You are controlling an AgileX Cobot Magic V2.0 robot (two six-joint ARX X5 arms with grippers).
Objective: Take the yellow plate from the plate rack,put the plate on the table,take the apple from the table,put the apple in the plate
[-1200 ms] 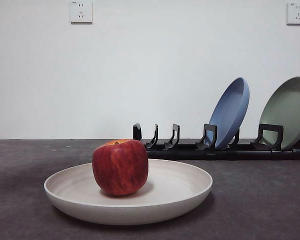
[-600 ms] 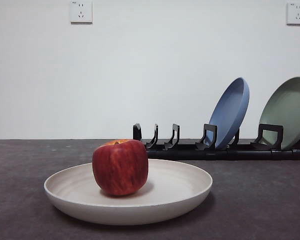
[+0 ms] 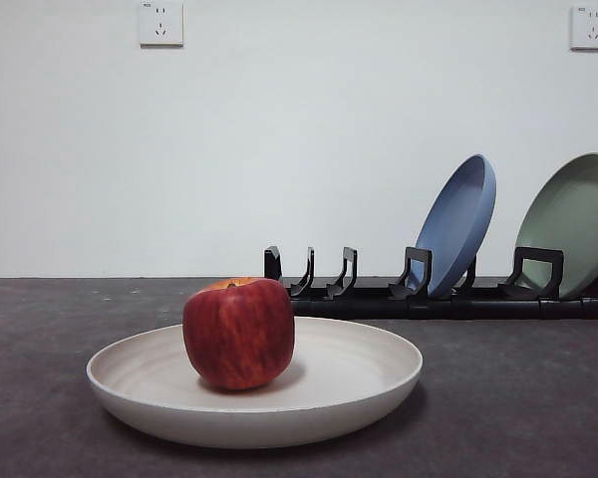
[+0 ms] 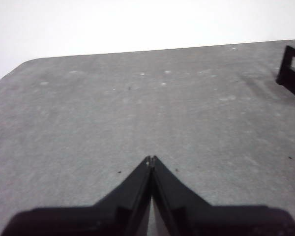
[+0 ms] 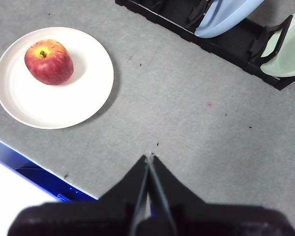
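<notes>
The cream yellow plate (image 3: pixel 359 383) (image 5: pixel 83 93) lies flat on the dark grey table (image 3: pixel 518 398). In it, left of centre, stands the red apple (image 3: pixel 239 334) (image 5: pixel 48 62), stem up. Behind, the black plate rack (image 3: pixel 379 294) (image 5: pixel 221 42) has bare prongs at its left end. My right gripper (image 5: pixel 148 157) is shut and empty, high above the table, away from the plate. My left gripper (image 4: pixel 151 159) is also shut and empty over bare table, with one end of the rack (image 4: pixel 292 71) at the view's edge. Neither arm shows in the front view.
A blue plate (image 3: pixel 463 219) (image 5: pixel 221 14) and a pale green plate (image 3: pixel 576 224) (image 5: pixel 292 51) lean in the rack at the right. A blue strip (image 5: pixel 19 164) runs along the table's edge in the right wrist view. Two wall sockets (image 3: pixel 160 22) are on the white wall.
</notes>
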